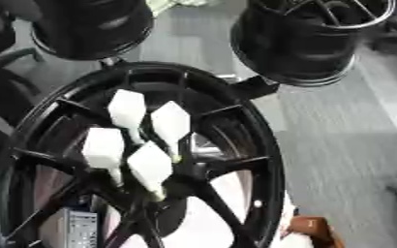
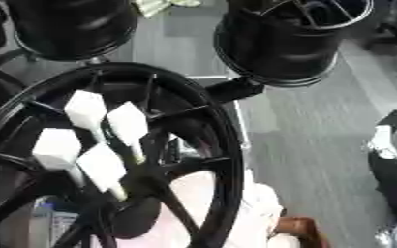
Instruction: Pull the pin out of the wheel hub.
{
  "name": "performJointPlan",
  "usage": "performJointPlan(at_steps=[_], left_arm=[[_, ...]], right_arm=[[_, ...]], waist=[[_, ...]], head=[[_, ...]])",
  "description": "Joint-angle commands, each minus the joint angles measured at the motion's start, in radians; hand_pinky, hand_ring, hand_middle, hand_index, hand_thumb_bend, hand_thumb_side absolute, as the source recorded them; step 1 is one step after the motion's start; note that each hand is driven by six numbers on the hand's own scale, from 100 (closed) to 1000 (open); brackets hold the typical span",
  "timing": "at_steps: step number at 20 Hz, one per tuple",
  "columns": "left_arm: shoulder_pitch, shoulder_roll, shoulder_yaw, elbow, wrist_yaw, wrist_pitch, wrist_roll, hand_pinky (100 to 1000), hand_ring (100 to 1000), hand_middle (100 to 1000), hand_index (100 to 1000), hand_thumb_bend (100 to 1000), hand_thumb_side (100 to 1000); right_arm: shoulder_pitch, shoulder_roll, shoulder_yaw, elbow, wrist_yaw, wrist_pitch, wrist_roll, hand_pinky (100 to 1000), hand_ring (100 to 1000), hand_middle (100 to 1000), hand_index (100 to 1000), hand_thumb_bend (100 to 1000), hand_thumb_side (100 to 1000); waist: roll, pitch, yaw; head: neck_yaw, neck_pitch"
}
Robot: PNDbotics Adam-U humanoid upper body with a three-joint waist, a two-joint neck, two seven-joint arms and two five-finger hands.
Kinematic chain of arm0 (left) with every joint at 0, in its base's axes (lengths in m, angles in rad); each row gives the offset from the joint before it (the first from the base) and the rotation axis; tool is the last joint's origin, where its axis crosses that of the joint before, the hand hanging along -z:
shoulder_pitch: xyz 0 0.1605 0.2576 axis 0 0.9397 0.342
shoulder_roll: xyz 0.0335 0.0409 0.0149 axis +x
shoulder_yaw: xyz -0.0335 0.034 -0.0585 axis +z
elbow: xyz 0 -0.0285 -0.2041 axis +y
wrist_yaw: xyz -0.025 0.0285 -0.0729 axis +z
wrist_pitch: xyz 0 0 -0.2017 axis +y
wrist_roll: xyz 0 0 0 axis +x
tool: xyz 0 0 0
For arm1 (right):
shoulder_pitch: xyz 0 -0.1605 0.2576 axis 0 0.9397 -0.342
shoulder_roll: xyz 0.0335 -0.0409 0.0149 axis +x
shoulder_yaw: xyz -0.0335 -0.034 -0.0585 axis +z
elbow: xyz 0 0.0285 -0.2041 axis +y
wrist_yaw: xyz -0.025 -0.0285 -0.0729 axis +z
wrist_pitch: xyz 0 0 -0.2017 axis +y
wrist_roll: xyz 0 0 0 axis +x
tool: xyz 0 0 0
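Still untouched: four white faceted-head pins (image 1: 151, 164) sit in the black spoked wheel hub (image 1: 252, 145). One hand visible at the right edge; finger state unknowable. Risk: blind reach snagging spokes.

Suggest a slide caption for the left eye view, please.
Four white-handled pins sit in the black wheel hub.
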Motion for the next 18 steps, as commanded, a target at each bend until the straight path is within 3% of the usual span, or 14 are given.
performJointPlan(at_steps=[1, 7, 14, 15, 18], left_arm=[[-0.031, 0.01, -0.009, -0.01, -0.017, -0.169, -0.219, 833, 831, 816, 855, 100, 247], [-0.045, 0.021, -0.042, -0.01, -0.047, -0.18, -0.28, 834, 833, 817, 856, 100, 262], [-0.05, 0.033, -0.073, -0.01, -0.091, -0.212, -0.287, 835, 833, 817, 857, 100, 270], [-0.055, 0.039, -0.079, -0.01, -0.095, -0.213, -0.287, 834, 831, 803, 860, 100, 373], [-0.07, 0.071, -0.133, -0.01, -0.132, -0.216, -0.287, 833, 828, 801, 860, 100, 439]], right_arm=[[-0.01, -0.012, -0.014, -0.01, -0.018, 0.003, -0.002, 819, 796, 691, 796, 159, 232], [-0.016, -0.01, -0.019, -0.01, -0.035, 0.013, -0.002, 819, 795, 690, 797, 150, 241], [-0.015, -0.012, -0.023, -0.01, -0.044, 0.021, -0.002, 818, 795, 690, 797, 147, 245], [-0.013, -0.014, -0.023, -0.01, -0.044, 0.022, -0.002, 819, 794, 688, 797, 140, 256], [-0.011, -0.023, -0.024, -0.01, -0.05, 0.029, -0.002, 819, 793, 688, 797, 139, 258]], waist=[[0.005, -0.019, -0.002], [0.013, -0.022, -0.003], [0.018, -0.025, 0.0], [0.023, -0.028, 0.005], [0.031, -0.035, 0.011]], head=[[-0.011, -0.019], [-0.019, -0.016], [-0.018, -0.003], [-0.024, 0.0], [-0.035, 0.008]])
